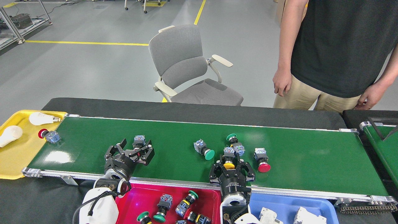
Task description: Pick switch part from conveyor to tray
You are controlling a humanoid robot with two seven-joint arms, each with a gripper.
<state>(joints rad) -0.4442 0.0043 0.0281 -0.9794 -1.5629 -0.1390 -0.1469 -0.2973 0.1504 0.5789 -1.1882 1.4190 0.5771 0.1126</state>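
Observation:
Several switch parts lie on the dark-green conveyor (304, 161). My left gripper (135, 148) is open over the belt's near side, its fingers on either side of a switch part whose grey-blue block (139, 140) shows; the cap is hidden behind the gripper. My right gripper (231, 165) is closed on the yellow-capped switch (229, 152). Close by lie a green-capped switch (204, 150), another green-capped one (234, 143) and a red-capped one (261, 161). A further red-capped switch (47, 136) sits at the belt's left end. The red tray (136, 199) below holds several switch parts.
A blue tray (279, 203) with white parts sits at the near right. A yellow tray (15, 155) with light bulbs is at the left end. A person (342, 46) stands behind the belt beside a grey chair (183, 62). A second green belt (384, 146) lies at the right.

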